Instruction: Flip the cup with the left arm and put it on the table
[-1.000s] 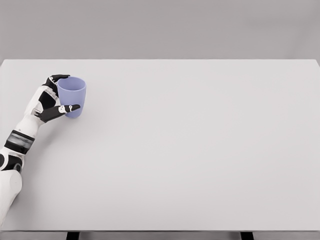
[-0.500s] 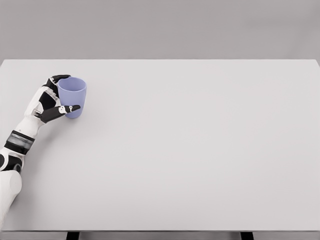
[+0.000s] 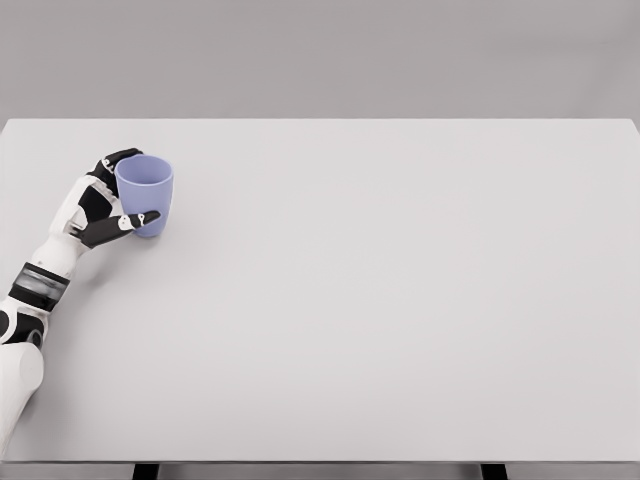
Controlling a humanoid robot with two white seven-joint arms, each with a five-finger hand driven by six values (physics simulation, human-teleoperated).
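Gripping the cup [image 3: 145, 193] w/ the left hand [image 3: 98, 205]: thumb across the near side low on the wall, other fingers [image 3: 112, 158] curling round the far side by the rim. Cup is upright, mouth up, held between thumb and fingers, just right of the palm. Base looks at or barely above the table [image 3: 400, 300]; can't tell if it's touching, no clear gap visible. Right hand not in view.

Step, as I judge it: the flip looks done, since the mouth faces up, so this is the placing/set-down stage. Task mostly complete.

Next move needs: make sure the base sits flat on the table, then spread thumb and fingers w/o nudging the wall, and pull the hand back toward the wrist side, away from the cup. Risk: thumb dragging the cup sideways on release, tipping it.
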